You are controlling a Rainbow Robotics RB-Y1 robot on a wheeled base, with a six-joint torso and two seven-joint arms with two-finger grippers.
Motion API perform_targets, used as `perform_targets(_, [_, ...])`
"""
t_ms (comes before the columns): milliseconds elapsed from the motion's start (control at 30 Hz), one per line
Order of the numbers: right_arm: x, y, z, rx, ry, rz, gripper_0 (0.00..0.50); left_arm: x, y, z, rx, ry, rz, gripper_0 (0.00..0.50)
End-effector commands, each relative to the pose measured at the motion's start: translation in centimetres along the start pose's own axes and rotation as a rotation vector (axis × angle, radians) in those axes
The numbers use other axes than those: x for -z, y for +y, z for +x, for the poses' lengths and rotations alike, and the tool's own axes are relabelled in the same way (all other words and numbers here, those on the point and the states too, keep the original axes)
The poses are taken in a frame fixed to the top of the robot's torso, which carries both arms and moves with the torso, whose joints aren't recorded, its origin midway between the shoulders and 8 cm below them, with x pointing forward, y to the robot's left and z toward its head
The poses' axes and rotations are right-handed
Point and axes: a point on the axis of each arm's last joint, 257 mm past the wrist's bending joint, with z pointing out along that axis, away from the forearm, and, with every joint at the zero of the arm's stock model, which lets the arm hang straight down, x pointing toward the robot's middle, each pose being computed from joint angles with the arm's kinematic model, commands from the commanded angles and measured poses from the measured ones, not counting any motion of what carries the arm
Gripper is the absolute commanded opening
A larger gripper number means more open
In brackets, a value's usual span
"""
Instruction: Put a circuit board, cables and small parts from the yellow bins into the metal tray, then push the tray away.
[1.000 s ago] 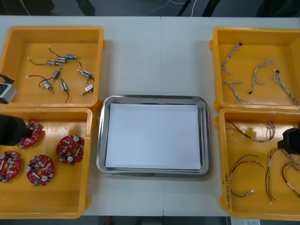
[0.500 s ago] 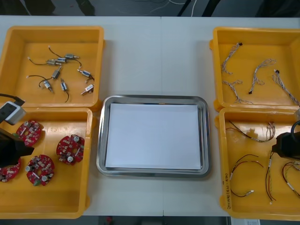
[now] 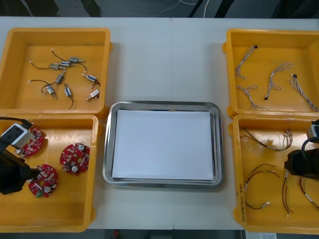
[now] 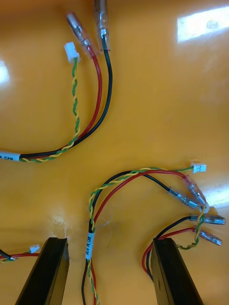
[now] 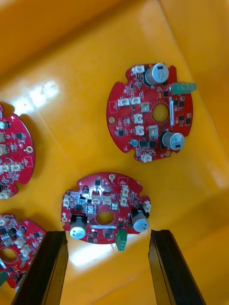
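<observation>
Left gripper [image 5: 106, 237] low over near-left yellow bin [image 3: 55, 219], fingers spread wide, gripping nothing. Circuit board [image 5: 105, 213] flat on bin floor, just ahead of fingertips and between them (contact not clear). Second board [image 5: 151, 112] farther out.

Right gripper [image 4: 110, 243] over near-right yellow bin [image 3: 239, 211], fingers wide apart, nothing held. Red-black-yellow cable [image 4: 90, 224] runs between them on bin floor.

Metal tray [image 3: 162, 105] between side bins, white inside. Small metal parts [image 3: 65, 74] in far-left bin [image 3: 55, 31]. Twisted cables [image 3: 271, 79] in far-right bin [image 3: 271, 33].

Table [image 3: 169, 59]: yellow bins [image 3: 106, 69], metal tray [image 3: 107, 149].
</observation>
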Motion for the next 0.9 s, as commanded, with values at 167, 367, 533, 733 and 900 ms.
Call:
perform_targets(167, [-0.6,1.4,1.1,0.001,-0.017,-0.028,0.500,0.0,-0.4,2.5,-0.158,0.033,-0.014,0.500])
perform_targets(367, [-0.8,1.4,1.2,-0.005,-0.024,-0.026,0.500,-0.8,-0.7,3.3,-0.175,0.027,-0.010,0.500])
perform_targets(533, [-1.0,1.4,1.3,-0.017,-0.033,-0.030,0.500,-2.0,-0.5,3.7,-0.178,0.017,-0.008,0.500])
perform_targets(733, [-1.2,1.6,1.6,-0.035,-0.034,-0.036,0.500,-3.1,0.1,4.3,-0.193,0.013,-0.015,0.500])
perform_targets(900, [-1.4,1.8,2.0,-0.052,-0.028,-0.039,0.500,-3.5,0.3,5.2,-0.201,0.027,-0.016,0.500])
